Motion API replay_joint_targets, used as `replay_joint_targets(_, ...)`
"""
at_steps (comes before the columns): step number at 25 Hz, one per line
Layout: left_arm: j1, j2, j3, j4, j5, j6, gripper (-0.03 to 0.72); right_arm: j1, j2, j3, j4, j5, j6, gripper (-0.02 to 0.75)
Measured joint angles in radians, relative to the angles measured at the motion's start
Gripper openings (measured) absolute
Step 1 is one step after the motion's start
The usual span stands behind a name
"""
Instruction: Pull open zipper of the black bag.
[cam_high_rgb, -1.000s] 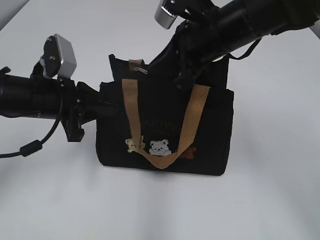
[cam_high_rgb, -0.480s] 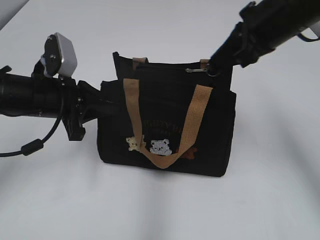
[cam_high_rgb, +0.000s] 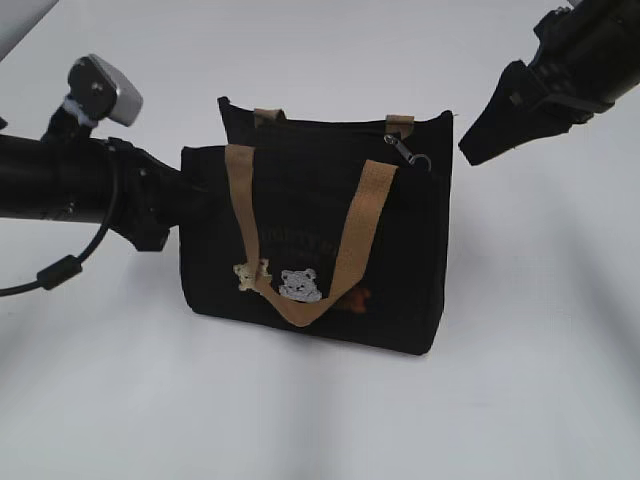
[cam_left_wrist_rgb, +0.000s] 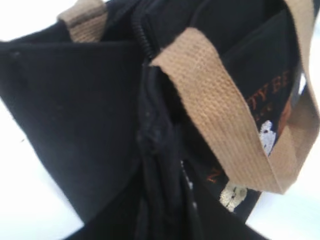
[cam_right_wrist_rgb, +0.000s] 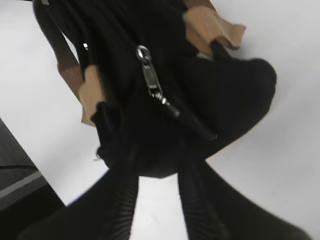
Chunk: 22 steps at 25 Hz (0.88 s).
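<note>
**A:** Where's the bag (cam_high_rgb: 410, 260)?

**B:** It stands upright about mid-desk (cam_high_rgb: 300, 420), its front facing the near side. It's black, with a tan handle (cam_high_rgb: 355, 235) drooping down the front in a loop. The small bear patches (cam_high_rgb: 298, 285) sit just beside the bottom of that loop.

**A:** And the zipper (cam_high_rgb: 407, 150)?

**B:** It runs along the top edge. The silver pull is at the right end, close to the far handle's right stub, and it hangs down over the fabric with its ring end lowest. In the right wrist view the pull lies loose on the black cloth with nothing touching it.

**A:** What's the left pincer (cam_high_rgb: 178, 205) doing?

**B:** It comes in from the left and is pressed against the bag's left side, just below the top corner. The left wrist view shows a fold of the black side seam running down between its jaws, so it is closed on the bag itself.

**A:** And the right pincer (cam_high_rgb: 482, 140)?

**B:** It hangs in the air to the right of the bag, apart from it, at about the height of the top edge. From its wrist camera the two fingers (cam_right_wrist_rgb: 117, 200) stand spread, with white desk showing in the gap between them. It is open and holds nothing.
</note>
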Motion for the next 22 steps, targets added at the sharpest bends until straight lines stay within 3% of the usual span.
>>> replay_joint_targets(2,0.000,-0.038,0.000,0.007,-0.068,-0.140,0.197,0.000,-0.007,0.000,-0.034,0.039,0.098,0.302)
replay_joint_targets(4,0.001,-0.090,0.000,0.038,-0.115,-0.363,0.305,0.000,-0.013,0.000,-0.068,0.110,0.178,0.375)
replay_joint_targets(8,0.003,-0.241,0.000,0.298,-0.110,-0.828,0.419,0.000,-0.043,0.000,-0.131,0.193,0.324,0.377)
replay_joint_targets(13,0.003,-0.417,0.001,0.723,-0.043,-1.370,0.373,0.000,-0.179,0.083,-0.211,0.194,0.487,0.334)
replay_joint_targets(18,0.003,-0.613,0.001,1.184,0.042,-1.937,0.338,0.000,-0.420,0.274,-0.353,0.199,0.582,0.328)
replay_joint_targets(22,0.003,-0.828,0.001,1.446,0.201,-2.226,0.332,0.000,-0.662,0.438,-0.463,0.202,0.658,0.326)
